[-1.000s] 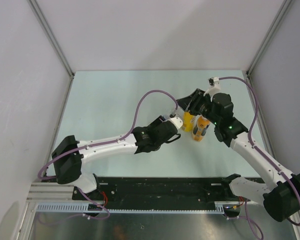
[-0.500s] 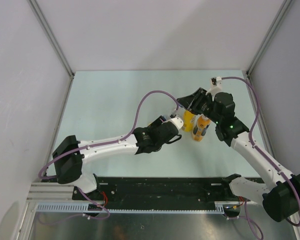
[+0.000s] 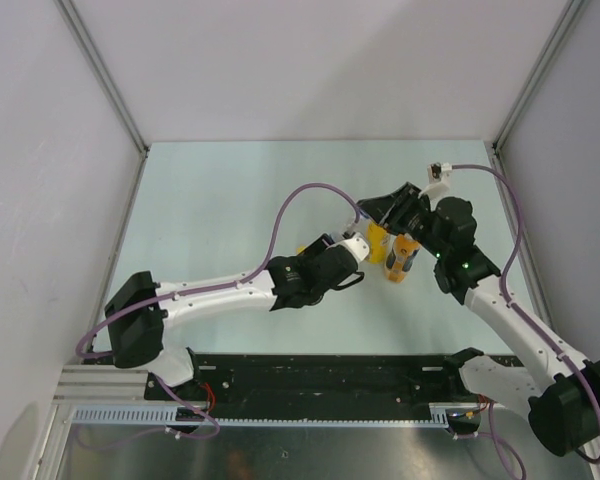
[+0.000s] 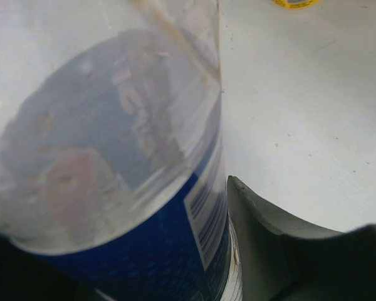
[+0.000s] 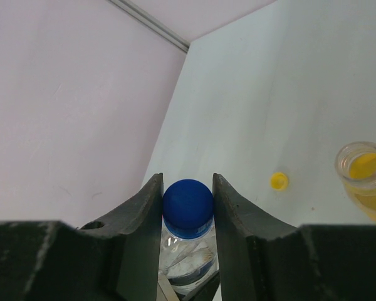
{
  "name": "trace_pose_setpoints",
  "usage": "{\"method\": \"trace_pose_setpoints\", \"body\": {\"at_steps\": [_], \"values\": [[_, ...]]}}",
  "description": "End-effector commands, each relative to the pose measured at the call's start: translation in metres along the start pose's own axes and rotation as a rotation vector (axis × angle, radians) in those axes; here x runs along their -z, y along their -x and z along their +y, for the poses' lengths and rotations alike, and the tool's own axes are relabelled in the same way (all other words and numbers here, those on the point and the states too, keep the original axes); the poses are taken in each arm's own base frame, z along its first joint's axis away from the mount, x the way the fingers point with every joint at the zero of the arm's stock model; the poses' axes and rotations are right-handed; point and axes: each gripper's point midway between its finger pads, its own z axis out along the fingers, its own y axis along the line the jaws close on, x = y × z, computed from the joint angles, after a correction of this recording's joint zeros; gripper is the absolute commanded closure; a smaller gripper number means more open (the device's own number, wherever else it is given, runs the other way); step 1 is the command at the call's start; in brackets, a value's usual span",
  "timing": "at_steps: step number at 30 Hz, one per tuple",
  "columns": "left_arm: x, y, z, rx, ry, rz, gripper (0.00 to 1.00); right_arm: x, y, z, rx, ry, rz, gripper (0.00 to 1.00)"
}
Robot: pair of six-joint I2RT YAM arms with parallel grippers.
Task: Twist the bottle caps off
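desk carries all | water bottle grasped by left pincer, at 3 o'clock of desk centre | yellow bottle stood open-mouthed at 3 o'clock of it | blue cap clenched by right pincer | yellow cap laid on desk left of both bottles

COLOURS: blue cap is showing solid blue; water bottle is showing clear plastic, blue label, white barcode panel; yellow cap is showing yellow; juice bottle is showing translucent yellow; table is showing pale mint; left arm is showing white links, black joints
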Motion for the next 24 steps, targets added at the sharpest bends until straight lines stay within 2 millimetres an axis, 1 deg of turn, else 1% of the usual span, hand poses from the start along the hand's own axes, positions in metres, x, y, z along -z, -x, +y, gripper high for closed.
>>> {"method": "trace_pose_setpoints", "body": {"at_steps": [1, 6, 13, 16, 20, 24], "values": [[0.018, 0.029, -0.005, 0.061, -0.084, -0.096, 0.69, 0.014, 0.019, 0.034, 0.044, 0.186, -0.093, 1.0], [0.028, 0.039, -0.014, 0.052, -0.181, -0.162, 0.7, 0.021, 0.017, 0.043, 0.084, 0.28, -0.077, 1.0], [0.054, 0.052, -0.04, 0.011, -0.41, -0.282, 0.7, 0.035, 0.016, 0.06, 0.19, 0.396, -0.05, 1.0], [0.075, 0.058, -0.055, -0.021, -0.55, -0.351, 0.7, 0.043, 0.016, 0.067, 0.229, 0.458, -0.027, 1.0], [0.113, 0.065, -0.076, -0.082, -0.765, -0.471, 0.69, 0.053, 0.014, 0.075, 0.289, 0.539, 0.003, 1.0], [0.154, 0.064, -0.096, -0.144, -1.002, -0.568, 0.68, 0.067, 0.005, 0.087, 0.345, 0.656, 0.061, 1.0]]}}
